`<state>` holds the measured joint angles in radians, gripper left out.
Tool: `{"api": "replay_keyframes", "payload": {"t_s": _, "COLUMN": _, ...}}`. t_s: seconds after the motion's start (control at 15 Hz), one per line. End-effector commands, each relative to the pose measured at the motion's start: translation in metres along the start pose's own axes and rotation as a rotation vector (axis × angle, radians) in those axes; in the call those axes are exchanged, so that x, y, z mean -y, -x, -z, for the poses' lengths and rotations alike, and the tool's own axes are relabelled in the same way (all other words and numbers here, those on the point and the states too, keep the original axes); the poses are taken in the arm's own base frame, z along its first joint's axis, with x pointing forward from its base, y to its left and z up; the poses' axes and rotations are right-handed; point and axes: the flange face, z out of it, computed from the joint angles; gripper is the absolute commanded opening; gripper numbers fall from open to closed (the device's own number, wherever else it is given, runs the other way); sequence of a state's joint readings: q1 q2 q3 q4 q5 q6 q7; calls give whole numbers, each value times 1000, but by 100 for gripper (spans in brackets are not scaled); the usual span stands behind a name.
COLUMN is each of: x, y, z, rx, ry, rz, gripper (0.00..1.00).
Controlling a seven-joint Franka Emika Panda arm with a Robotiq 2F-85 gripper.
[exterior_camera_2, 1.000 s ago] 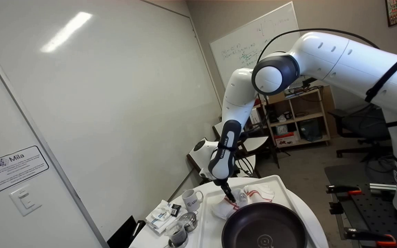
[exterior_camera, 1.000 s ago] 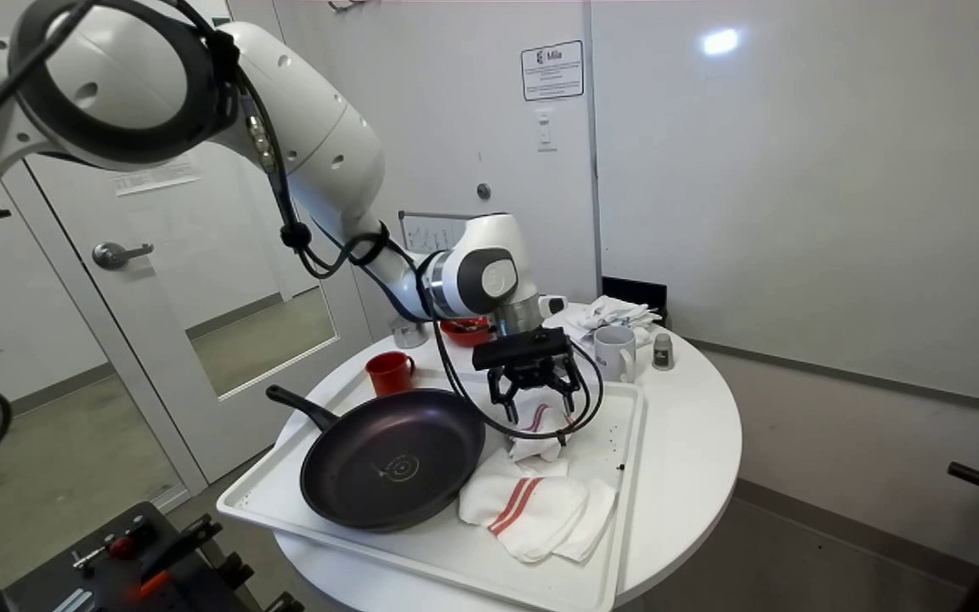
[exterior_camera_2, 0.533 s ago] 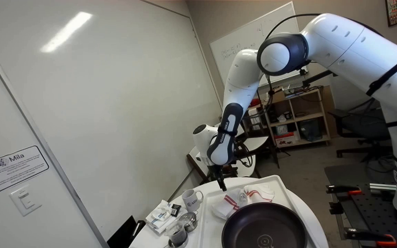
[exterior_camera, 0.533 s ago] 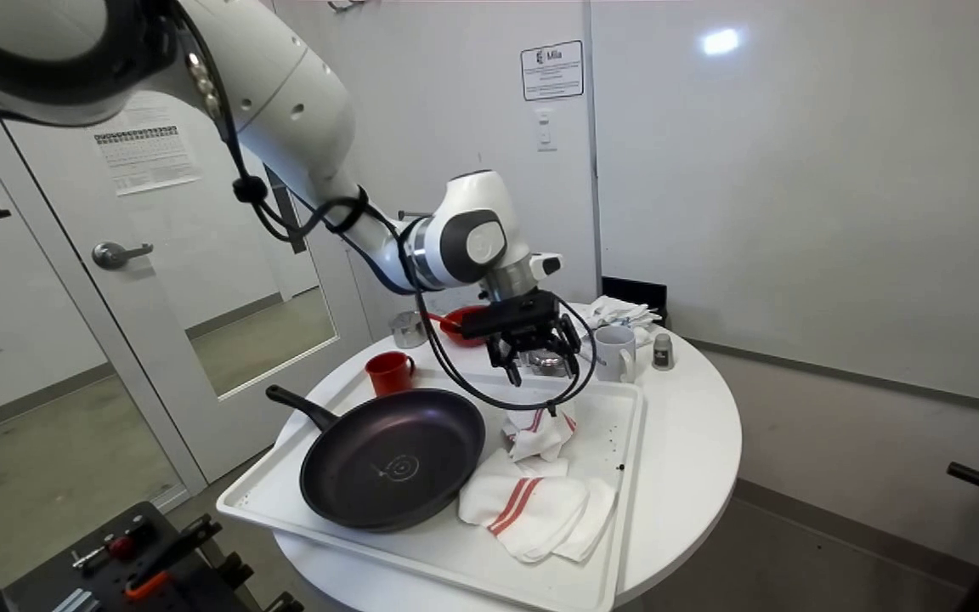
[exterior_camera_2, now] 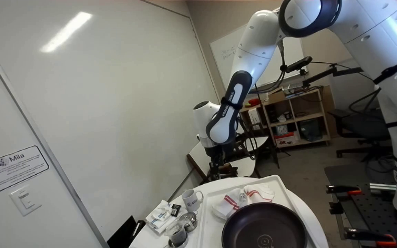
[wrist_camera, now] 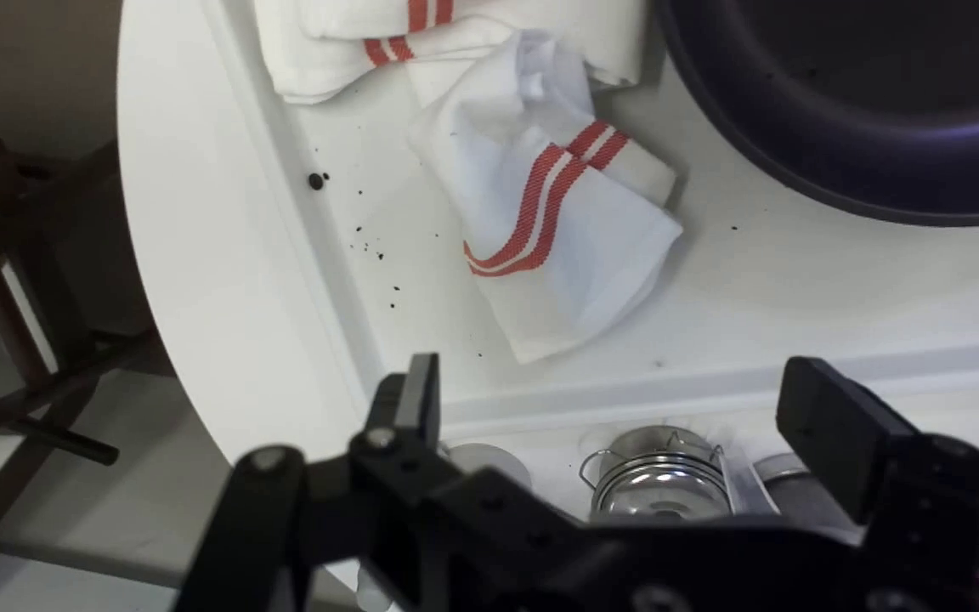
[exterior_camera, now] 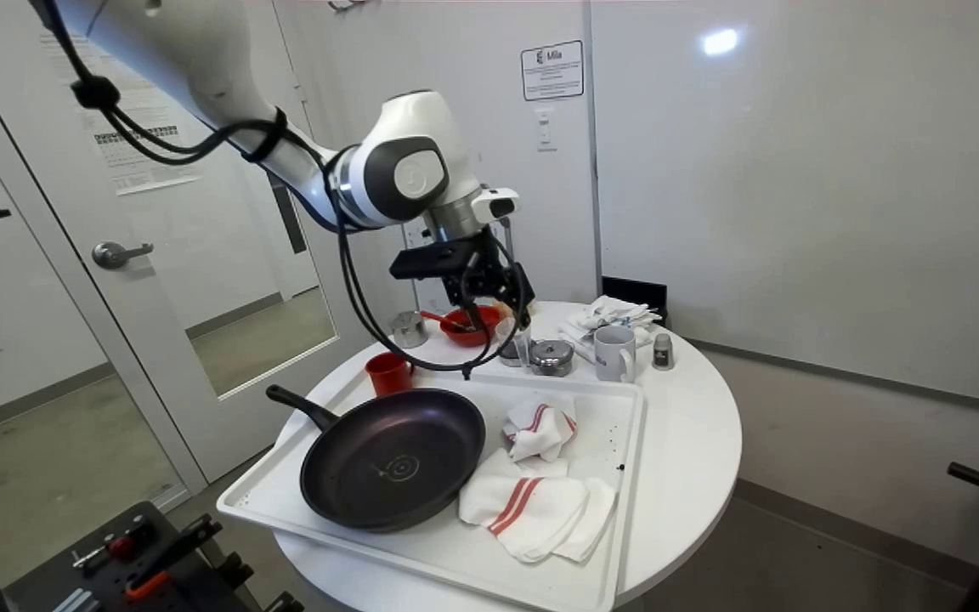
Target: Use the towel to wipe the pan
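A black pan [exterior_camera: 392, 459] lies on the white tray [exterior_camera: 596, 433]; it also shows in an exterior view [exterior_camera_2: 264, 225] and the wrist view [wrist_camera: 880, 161]. A crumpled white towel with red stripes [exterior_camera: 540, 432] lies beside the pan, also in an exterior view [exterior_camera_2: 228, 204] and the wrist view [wrist_camera: 574, 229]. A folded, red-striped white towel [exterior_camera: 532, 514] lies next to it, partly cut off in the wrist view [wrist_camera: 328, 59]. My gripper [exterior_camera: 498, 321] is raised high near the tray's back edge, apart from both towels. In the wrist view [wrist_camera: 613, 395] its fingers are spread with nothing between them.
Below and around the gripper stand a lidded metal pot [exterior_camera: 551, 357], a red bowl [exterior_camera: 468, 327] and a metal container [exterior_camera: 409, 329]. A red cup [exterior_camera: 388, 374] stands by the pan handle. A white mug [exterior_camera: 615, 353], small jar [exterior_camera: 663, 351] and white cloths [exterior_camera: 613, 314] are at the back.
My gripper has risen from the crumpled towel and moved slightly toward the tray's back edge. The towels and the pan stay on the tray where they were half a second ago.
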<state>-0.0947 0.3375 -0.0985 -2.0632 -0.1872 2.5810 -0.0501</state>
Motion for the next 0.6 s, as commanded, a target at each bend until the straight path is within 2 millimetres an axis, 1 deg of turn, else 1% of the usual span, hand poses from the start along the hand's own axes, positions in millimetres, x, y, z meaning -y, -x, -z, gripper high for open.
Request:
{"api": "replay_keyframes", "payload": {"t_s": 0.0, "x": 26, "y": 33, "z": 35, "rx": -11, "ry": -19, "rz": -112, "gripper": 100}}
{"api": "replay_keyframes", "payload": {"t_s": 0.27, "x": 50, "y": 55, "z": 57, "rx": -28, "ry": -15, "rz": -166, "gripper": 100}}
{"api": "replay_keyframes", "payload": {"t_s": 0.4, "x": 60, "y": 67, "z": 63, "rx": -23, "ry": -12, "rz": -178, "gripper": 100}}
{"api": "replay_keyframes", "payload": {"t_s": 0.53, "x": 65, "y": 77, "z": 67, "rx": -23, "ry": -1, "rz": -182, "gripper": 100}}
